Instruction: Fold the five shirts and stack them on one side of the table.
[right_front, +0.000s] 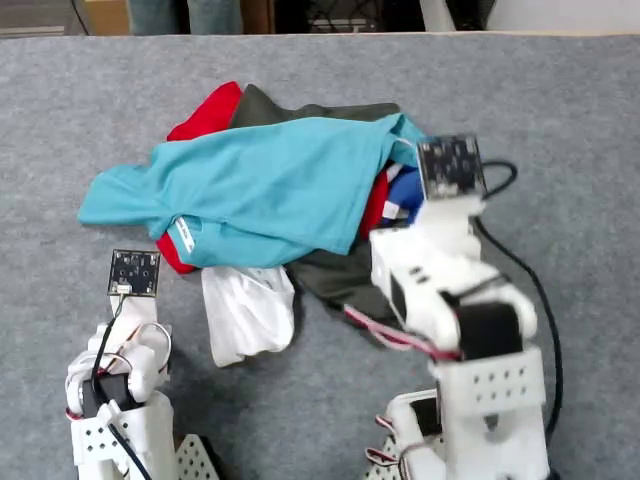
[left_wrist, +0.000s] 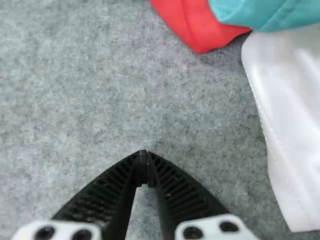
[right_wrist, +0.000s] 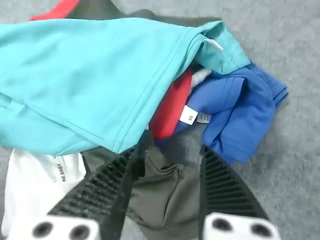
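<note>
Several shirts lie in one heap mid-table. A teal shirt (right_front: 270, 190) covers the top, over a red shirt (right_front: 205, 118), a dark olive shirt (right_front: 335, 265) and a blue shirt (right_front: 402, 192). A white shirt (right_front: 248, 310) sticks out at the heap's near side. My right gripper (right_wrist: 167, 162) hangs open above the olive shirt (right_wrist: 170, 192), close to the teal hem (right_wrist: 150, 100), the red shirt (right_wrist: 170, 107) and the blue shirt (right_wrist: 240, 117). My left gripper (left_wrist: 143, 167) is shut over bare carpet, a little short of the red shirt (left_wrist: 197, 25) and beside the white shirt (left_wrist: 287, 120).
Grey felt (right_front: 560, 120) covers the whole table. Open carpet lies to the left (right_front: 60, 120) and right of the heap. The right arm's body (right_front: 450, 290) and its cable (right_front: 535, 290) stand at the heap's near right corner.
</note>
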